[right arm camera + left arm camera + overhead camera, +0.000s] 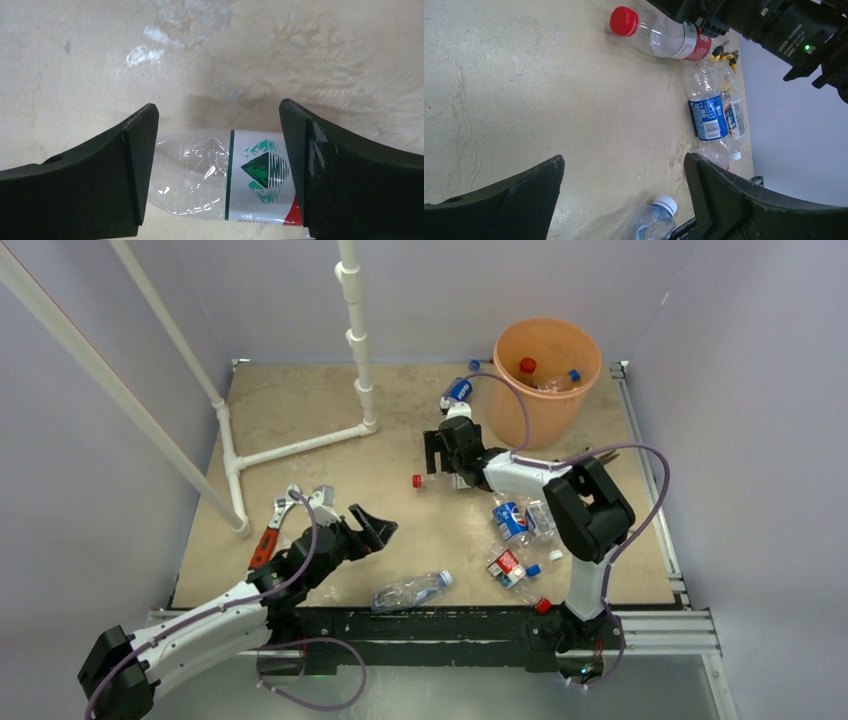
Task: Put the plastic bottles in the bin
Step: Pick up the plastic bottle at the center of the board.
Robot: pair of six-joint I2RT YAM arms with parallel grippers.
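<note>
Right gripper (218,130) spread wide, straddling red-cap bottle (659,40) lying flat on table (300,410), not pinched yet. Left gripper (623,167) released too, holding nothing, with white-cap bottle (655,217) just beside it. At least 2 bottles already in bin (547,390), far right. Red-cap one looks empty imo: light, thin-walled, crushes easy, slippery. Best grab is across labelled belly, not crinkly bare end or cap.
</note>
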